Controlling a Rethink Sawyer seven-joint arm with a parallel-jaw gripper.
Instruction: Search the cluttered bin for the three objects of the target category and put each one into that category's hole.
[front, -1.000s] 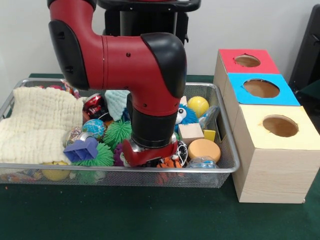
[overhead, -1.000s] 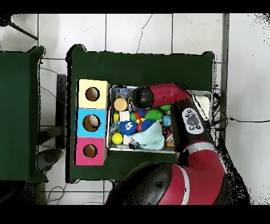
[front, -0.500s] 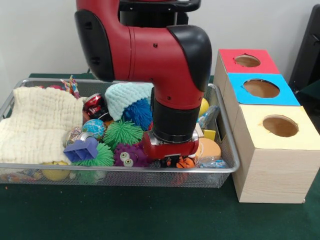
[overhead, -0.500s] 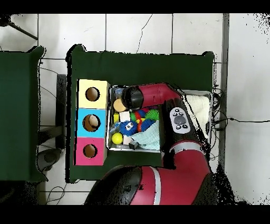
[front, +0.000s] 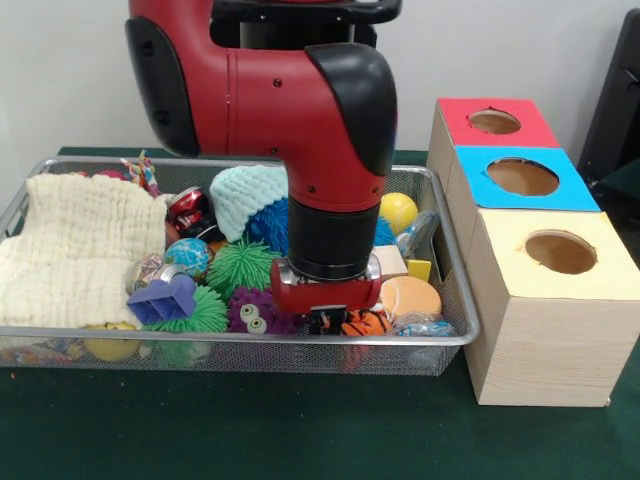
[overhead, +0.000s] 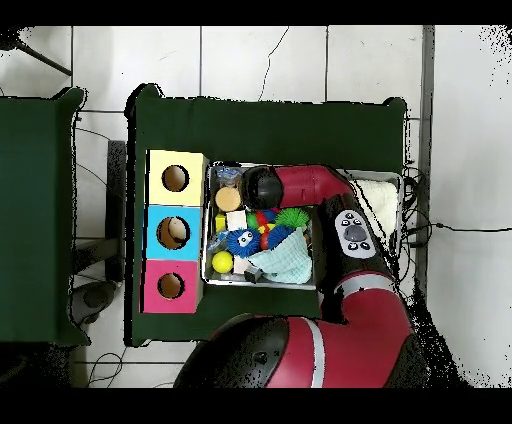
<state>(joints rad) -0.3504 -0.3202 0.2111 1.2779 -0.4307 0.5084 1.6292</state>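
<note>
Front view: the red and black robot arm (front: 300, 130) reaches down into a silver wire mesh bin (front: 440, 330), its gripper (front: 328, 320) low at the bin's near edge, touching or just above an orange striped toy (front: 362, 323); whether it is open or closed cannot be told. Risk, as a judgement: packed toys could snag or spill. The bin holds a cream knitted cloth (front: 75, 250), green spiky ball (front: 240, 265), purple spiky ball with eyes (front: 255, 312), yellow ball (front: 397, 210) and round tan disc (front: 408, 297). The target category is unclear. Overhead view: a yellow box (overhead: 176, 178), blue box (overhead: 174, 232) and red box (overhead: 171, 286) with round holes stand just beside the bin
</note>
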